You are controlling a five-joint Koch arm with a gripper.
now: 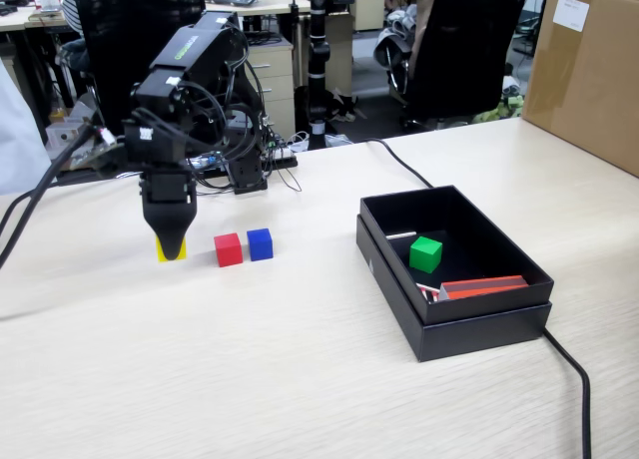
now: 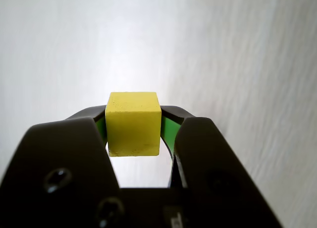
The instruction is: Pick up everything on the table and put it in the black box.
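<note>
Pincer (image 2: 133, 134) of yours is clamped tight on the yellow cube (image 2: 132, 124), jaws pressing both its sides.

We see open bench (image 1: 300, 379) between the cubes and the black box (image 1: 454, 329) | red cube (image 1: 228, 249) and blue cube (image 1: 260, 243) sit just right of the claw (image 1: 172, 247) in the fixed view | box floor partly taken by green cube (image 1: 425, 253) and red-orange strip (image 1: 484, 286) | a black cable (image 1: 571, 364) trails off the box's near corner | brown carton (image 1: 589, 75) stands at far right.

My arm bends over and points straight down; my end effector (image 2: 133, 131) is clamped on the yellow cube (image 2: 133, 124).
</note>
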